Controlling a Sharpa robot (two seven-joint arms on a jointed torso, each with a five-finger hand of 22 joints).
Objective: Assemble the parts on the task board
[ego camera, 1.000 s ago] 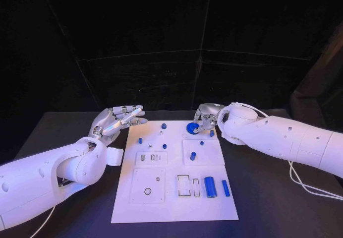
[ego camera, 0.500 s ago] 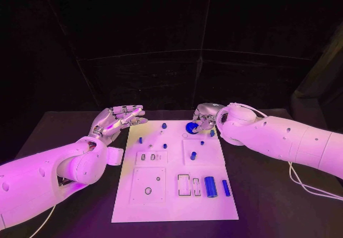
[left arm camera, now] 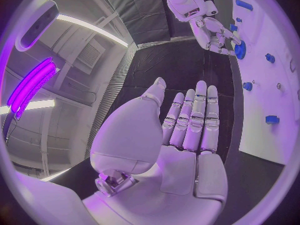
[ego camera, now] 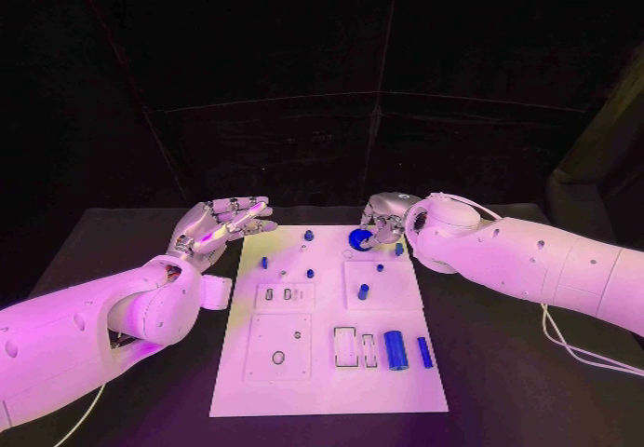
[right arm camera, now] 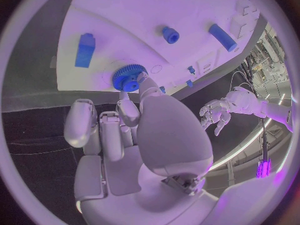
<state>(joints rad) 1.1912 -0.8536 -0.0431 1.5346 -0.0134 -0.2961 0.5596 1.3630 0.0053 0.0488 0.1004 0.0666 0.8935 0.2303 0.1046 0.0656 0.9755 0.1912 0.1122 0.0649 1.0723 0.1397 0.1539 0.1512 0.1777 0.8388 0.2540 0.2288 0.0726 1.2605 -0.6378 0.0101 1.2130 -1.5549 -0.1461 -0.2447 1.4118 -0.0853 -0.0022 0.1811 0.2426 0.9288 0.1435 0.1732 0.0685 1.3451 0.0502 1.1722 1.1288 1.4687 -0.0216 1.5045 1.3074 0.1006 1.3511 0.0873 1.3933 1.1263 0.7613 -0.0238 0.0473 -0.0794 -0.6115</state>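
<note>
1. The left silver many-fingered hand (ego camera: pixel 221 226) is raised beside the far left corner of the board. Its fingers are straight and spread, palm open, and it holds nothing; the left wrist view shows the same flat palm (left arm camera: pixel 181 135).
2. The white rectangular task board (ego camera: pixel 322 386) lies in the middle of the black table (ego camera: pixel 523 391). I can read no writing, label or brand on it.
3. On the far part of the board I count some small blue pegs: one (ego camera: pixel 263 264) near the left edge, one (ego camera: pixel 307 237) near the far edge, one (ego camera: pixel 309 275) toward the middle, one (ego camera: pixel 379 268) further right. A short blue cylinder (ego camera: pixel 361 292) stands on a square plate.
4. On the near right part lie two longer parts: a thick blue cylinder (ego camera: pixel 395 349) and, just beside it, a thin blue bar (ego camera: pixel 424 352).
5. The round blue toothed gear (ego camera: pixel 361 239) is at the far edge of the board, pinched in the fingertips of the right silver hand (ego camera: pixel 385 223). In the right wrist view the gear (right arm camera: pixel 127 77) is between the fingertips, just over the white surface; I cannot tell whether it touches it.
</note>
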